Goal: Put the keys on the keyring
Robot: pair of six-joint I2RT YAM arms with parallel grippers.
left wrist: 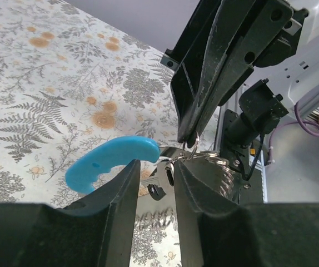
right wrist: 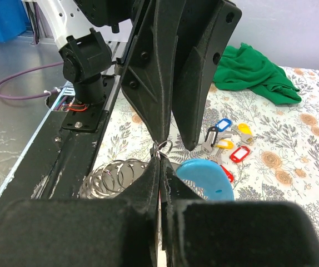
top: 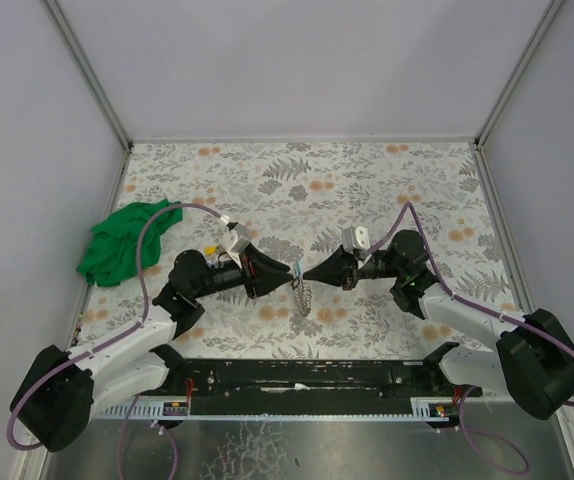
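The keyring (right wrist: 164, 147) is a thin wire loop, and my right gripper (right wrist: 160, 158) is shut on it above the table. A light-blue crescent (right wrist: 207, 179) and a string of steel rings (right wrist: 115, 175) hang from it. My left gripper (left wrist: 155, 164) faces it tip to tip, its fingers apart with nothing gripped between them. One silver key with a black tag (left wrist: 156, 191) dangles just beyond those fingertips, by the loop (left wrist: 192, 149). More keys (right wrist: 229, 142), with blue, yellow and red tags, lie on the cloth-patterned table. In the top view both grippers (top: 289, 270) (top: 308, 274) meet at mid-table.
A green cloth (top: 122, 243) is bunched at the table's left edge. The black base rail (top: 297, 375) runs along the near edge. Grey walls close in the back and both sides.
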